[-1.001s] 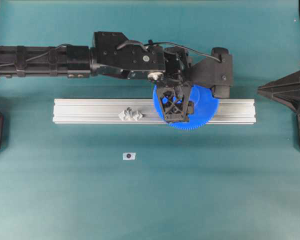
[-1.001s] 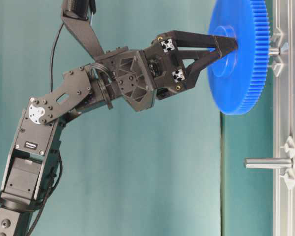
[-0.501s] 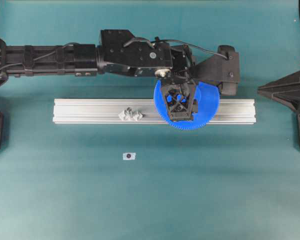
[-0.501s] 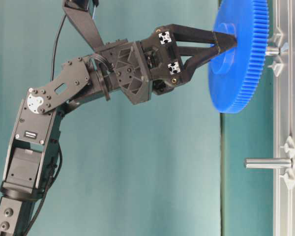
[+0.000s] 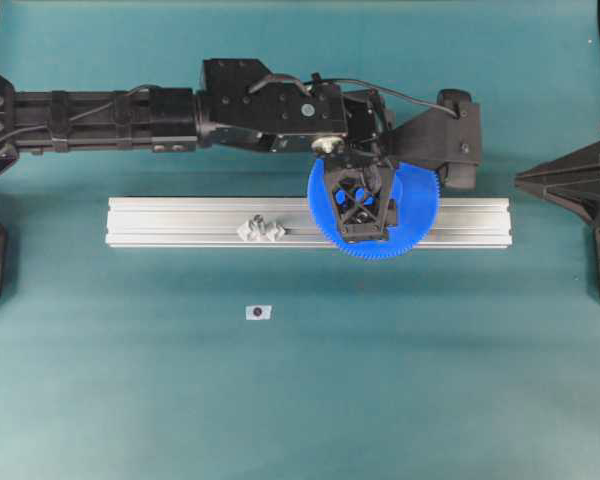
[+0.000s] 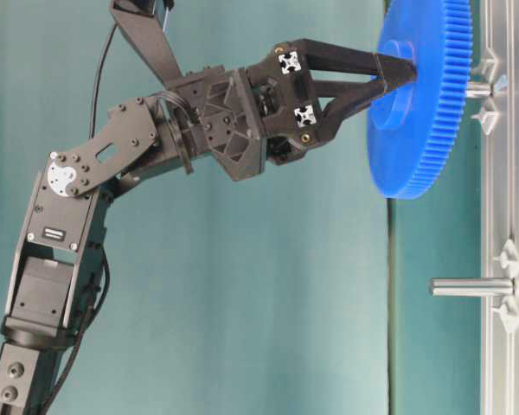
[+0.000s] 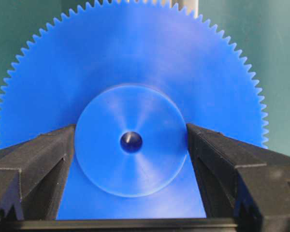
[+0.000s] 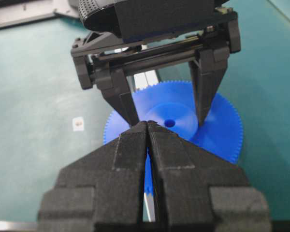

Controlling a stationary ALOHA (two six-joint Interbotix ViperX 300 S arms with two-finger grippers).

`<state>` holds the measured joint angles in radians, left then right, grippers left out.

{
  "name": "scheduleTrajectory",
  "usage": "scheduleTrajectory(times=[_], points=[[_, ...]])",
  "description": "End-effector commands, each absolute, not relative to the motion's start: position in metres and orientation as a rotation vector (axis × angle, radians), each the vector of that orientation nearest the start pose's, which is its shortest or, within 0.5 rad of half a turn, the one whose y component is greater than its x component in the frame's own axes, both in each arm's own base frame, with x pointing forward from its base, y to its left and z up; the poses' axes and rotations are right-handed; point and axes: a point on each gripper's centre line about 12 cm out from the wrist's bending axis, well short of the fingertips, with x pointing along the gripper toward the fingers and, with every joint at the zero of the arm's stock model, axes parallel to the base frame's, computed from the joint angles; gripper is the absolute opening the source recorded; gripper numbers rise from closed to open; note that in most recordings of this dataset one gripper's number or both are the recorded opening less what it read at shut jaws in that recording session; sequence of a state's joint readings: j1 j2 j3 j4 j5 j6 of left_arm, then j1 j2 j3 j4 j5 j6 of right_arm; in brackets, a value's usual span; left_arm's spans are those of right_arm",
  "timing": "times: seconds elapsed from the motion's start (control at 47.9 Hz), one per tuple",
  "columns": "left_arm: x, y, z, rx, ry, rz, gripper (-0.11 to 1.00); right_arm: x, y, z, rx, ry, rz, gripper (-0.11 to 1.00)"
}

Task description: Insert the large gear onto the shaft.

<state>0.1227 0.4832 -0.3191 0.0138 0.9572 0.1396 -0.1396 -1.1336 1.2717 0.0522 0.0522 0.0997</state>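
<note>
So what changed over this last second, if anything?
The left gripper, clamped on the large gear's hub, shifted slightly right and toward the far edge in the overhead view, centring the gear over the shaft. The rail, spare pin and shut right gripper stayed put.

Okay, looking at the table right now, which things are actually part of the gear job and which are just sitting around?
Part of the job:
large gear, held by its hub
shaft, under the gear
left gripper
aluminium rail carrying the shaft

Just sitting around:
second pin on the rail
small white tag on the table
right gripper, fingers together
</note>
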Motion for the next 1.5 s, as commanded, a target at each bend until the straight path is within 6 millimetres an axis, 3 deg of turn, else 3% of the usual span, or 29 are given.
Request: scheduleTrajectory(times=[0.0, 0.23, 1.085, 1.481], points=[[0.539, 0.069, 0.250, 0.076, 1.032, 0.049, 0.85, 0.167, -0.024, 0.248, 0.174, 0.171, -0.154, 0.08], [0.541, 0.070, 0.271, 0.081, 1.012, 0.051, 0.85, 0.167, -0.023, 0.248, 0.173, 0.171, -0.153, 0.08], [0.539, 0.070, 0.275, 0.071, 1.033, 0.054, 0.85, 0.166, -0.024, 0.248, 0.173, 0.169, -0.154, 0.08], [0.531, 0.068, 0.296, 0.023, 1.001, 0.083, 0.85, 0.166, -0.024, 0.245, 0.172, 0.177, -0.155, 0.08]])
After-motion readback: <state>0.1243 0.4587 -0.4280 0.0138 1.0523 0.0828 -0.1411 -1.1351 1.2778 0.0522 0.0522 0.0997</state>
